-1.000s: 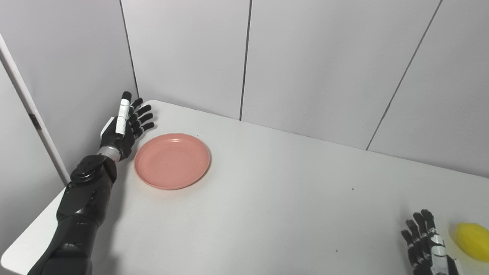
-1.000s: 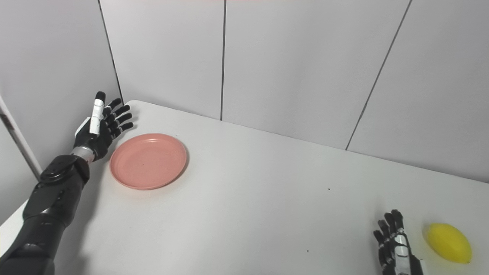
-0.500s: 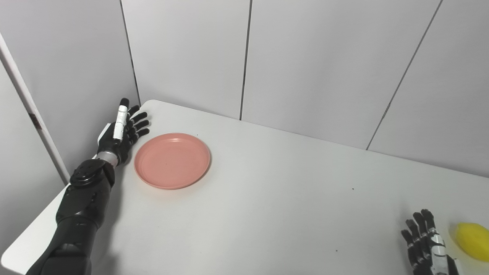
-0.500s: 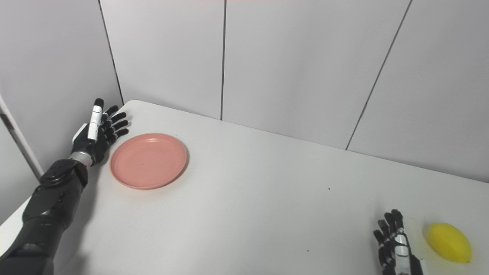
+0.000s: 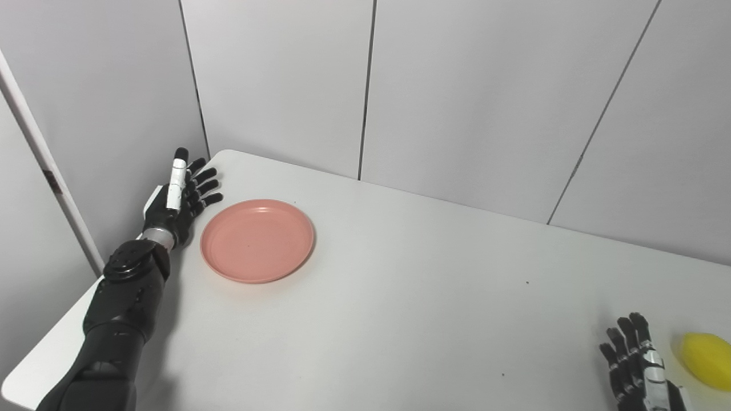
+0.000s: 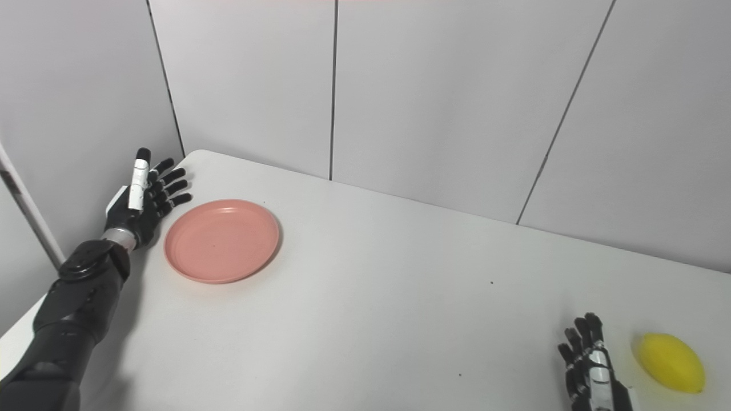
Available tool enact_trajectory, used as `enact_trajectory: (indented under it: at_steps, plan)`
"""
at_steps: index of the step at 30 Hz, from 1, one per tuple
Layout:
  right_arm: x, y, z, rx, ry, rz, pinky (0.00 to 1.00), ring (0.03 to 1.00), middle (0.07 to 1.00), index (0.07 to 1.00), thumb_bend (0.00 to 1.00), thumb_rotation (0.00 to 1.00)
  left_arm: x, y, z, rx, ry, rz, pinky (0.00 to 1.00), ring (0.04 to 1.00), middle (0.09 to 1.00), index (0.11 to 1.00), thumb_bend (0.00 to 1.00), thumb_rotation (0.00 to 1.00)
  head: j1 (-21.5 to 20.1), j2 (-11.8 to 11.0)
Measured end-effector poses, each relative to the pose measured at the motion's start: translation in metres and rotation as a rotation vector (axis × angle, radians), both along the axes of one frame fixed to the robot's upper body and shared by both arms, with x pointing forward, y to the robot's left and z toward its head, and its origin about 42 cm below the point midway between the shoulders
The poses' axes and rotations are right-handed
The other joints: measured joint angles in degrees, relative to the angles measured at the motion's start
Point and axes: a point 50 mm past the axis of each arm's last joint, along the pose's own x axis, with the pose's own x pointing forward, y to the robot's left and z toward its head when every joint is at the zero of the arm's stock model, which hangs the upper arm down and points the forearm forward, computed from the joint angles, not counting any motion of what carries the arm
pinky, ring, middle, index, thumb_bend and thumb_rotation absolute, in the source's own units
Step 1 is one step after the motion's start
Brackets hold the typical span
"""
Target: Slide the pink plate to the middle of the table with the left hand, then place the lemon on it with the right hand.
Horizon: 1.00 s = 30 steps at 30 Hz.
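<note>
The pink plate lies flat near the far left corner of the white table. Just left of its rim, without touching it, my left hand stands open with fingers spread and pointing away from me. The yellow lemon rests at the near right of the table. My right hand is open beside it on the left, a small gap between them, its wrist cut off by the bottom edge.
Grey wall panels stand right behind the table's far edge and along its left side. A white post leans at the far left. The table's left corner edge is near my left arm.
My left hand has drawn back a little to the left and lower, away from the plate's rim. The plate, the lemon and the right hand have not moved.
</note>
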Motion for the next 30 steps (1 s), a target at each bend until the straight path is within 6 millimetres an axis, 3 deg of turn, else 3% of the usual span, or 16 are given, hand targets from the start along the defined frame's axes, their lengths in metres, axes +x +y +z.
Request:
enact_trajectory:
  at_steps: [3,10,30]
  plan:
    - [0.0,0.0,0.0,0.0,-0.001,0.0,1.0,1.0,1.0,1.0,0.68,0.89,0.0,0.0,-0.003,-0.001,-0.003,-0.004,0.91,0.902,0.906,0.881,0.86,0.95,-0.09,0.09]
    - [-0.001,0.0,0.001,-0.001,-0.002,0.0,1.0,1.0,1.0,1.0,0.66,0.9,0.0,-0.003,-0.004,0.022,-0.007,-0.029,0.87,0.897,0.91,0.895,0.84,0.94,-0.35,0.53]
    - [-0.003,0.0,0.002,-0.005,-0.007,-0.006,1.0,1.0,1.0,1.0,0.65,0.9,-0.026,-0.037,-0.005,-0.014,-0.021,-0.078,0.84,0.873,0.883,0.906,0.83,0.95,-0.79,0.88]
